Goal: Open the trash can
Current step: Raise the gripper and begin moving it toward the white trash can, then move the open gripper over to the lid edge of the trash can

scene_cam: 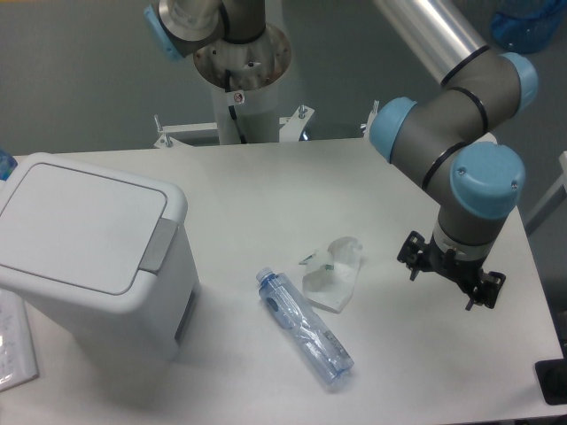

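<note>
The trash can (97, 266) is a large white boxy bin at the left of the table. Its flat white lid (80, 221) lies shut, and the grey push tab (159, 244) sits on the rim's right side. My gripper (452, 276) hangs at the right of the table, far from the can, below the grey and blue wrist. Its black mount and fingers show. It is open. Nothing shows in it.
A clear plastic bottle (306, 328) lies on its side in the middle front. A crumpled clear wrapper (333, 274) lies just behind it. A flat clear packet (13, 341) lies at the left edge. A black object (553, 381) sits at the front right corner.
</note>
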`<state>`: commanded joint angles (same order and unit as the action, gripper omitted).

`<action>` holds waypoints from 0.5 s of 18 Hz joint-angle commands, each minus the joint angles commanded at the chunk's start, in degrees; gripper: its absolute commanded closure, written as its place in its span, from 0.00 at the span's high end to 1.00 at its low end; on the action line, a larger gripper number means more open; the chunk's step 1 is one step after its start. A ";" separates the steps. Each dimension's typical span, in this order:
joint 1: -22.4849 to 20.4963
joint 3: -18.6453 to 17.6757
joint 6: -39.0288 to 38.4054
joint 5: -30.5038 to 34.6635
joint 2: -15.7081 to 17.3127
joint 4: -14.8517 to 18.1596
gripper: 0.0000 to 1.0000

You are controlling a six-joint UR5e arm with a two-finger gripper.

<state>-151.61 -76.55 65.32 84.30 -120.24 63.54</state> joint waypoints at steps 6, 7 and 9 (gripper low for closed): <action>0.17 0.00 -12.22 -10.47 2.37 -0.18 1.00; 0.44 0.00 -13.19 -10.91 3.42 -0.18 1.00; 0.70 -0.18 -15.21 -13.88 5.01 -0.09 1.00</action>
<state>-150.91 -76.73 50.11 70.42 -115.23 63.46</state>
